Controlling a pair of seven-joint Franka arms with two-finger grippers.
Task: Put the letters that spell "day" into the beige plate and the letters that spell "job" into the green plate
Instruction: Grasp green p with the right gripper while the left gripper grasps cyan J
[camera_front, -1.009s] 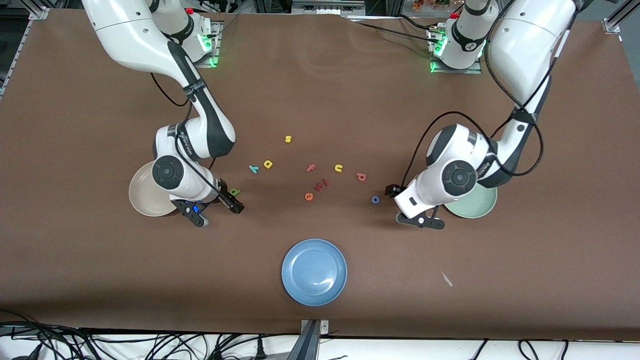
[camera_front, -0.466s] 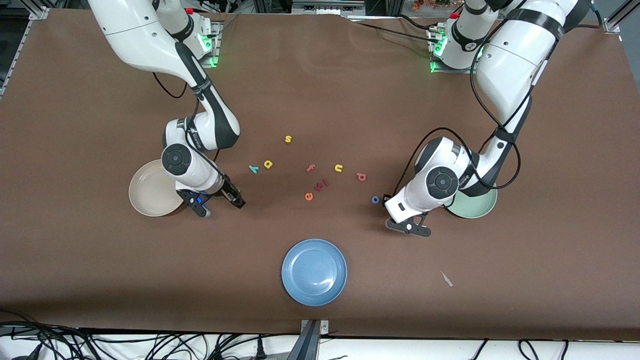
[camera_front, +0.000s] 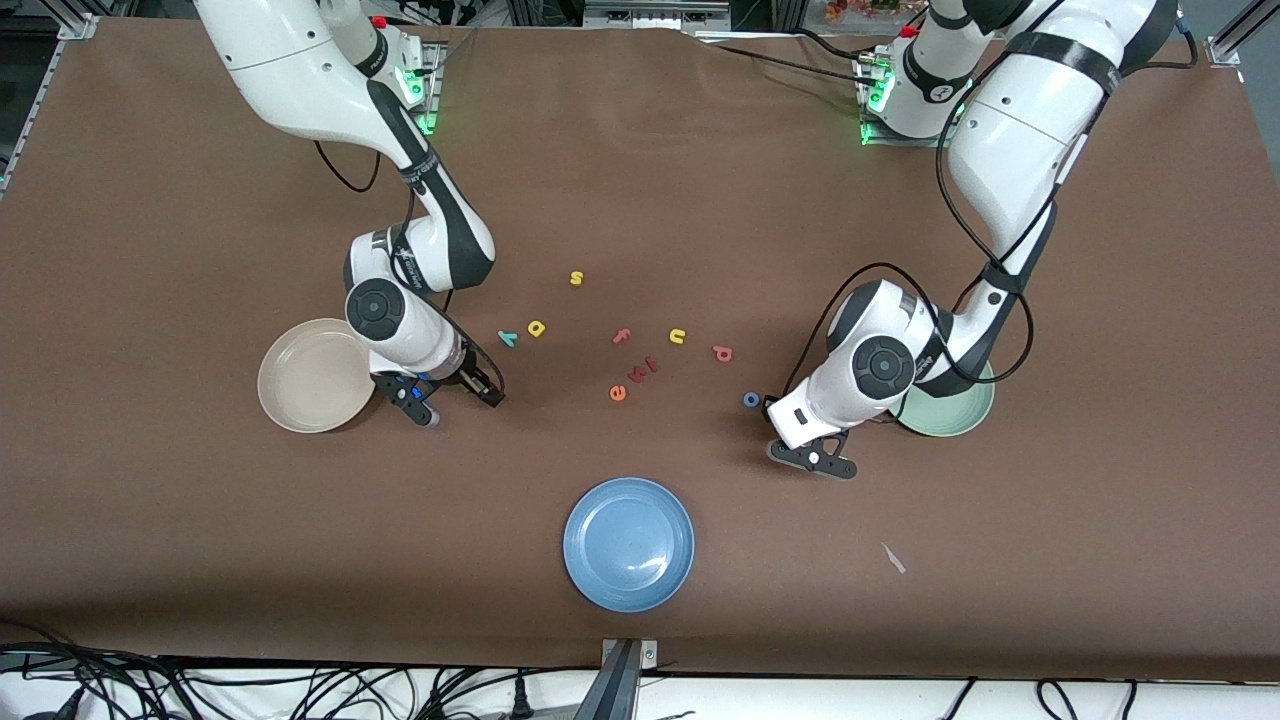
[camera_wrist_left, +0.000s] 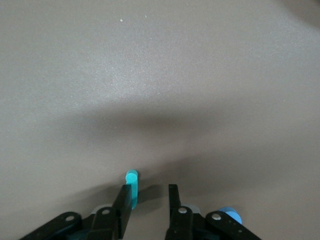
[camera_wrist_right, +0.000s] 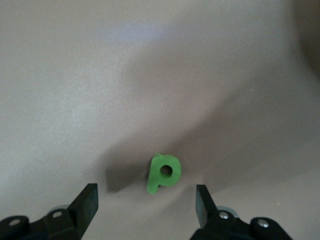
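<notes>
Right wrist view: right hand (camera_wrist_right: 145, 200) wide by beige plate (camera_front: 300, 375), astride green "d" (camera_wrist_right: 163, 172), stem crosswise to squeeze | left hand (camera_wrist_left: 147, 200) by green plate (camera_front: 950, 415), narrow, teal "j" (camera_wrist_left: 131, 179) against one finger, unclamped

Even overhead light, table (camera_front: 640, 180) evenly lit corner to corner, no glare. Soft shadows pool under both arms. Both wrist views hazy and washed out, broad shadow bands across the surface; green letter (camera_wrist_right: 164, 173) soft-edged, casting a blurred shadow.
</notes>
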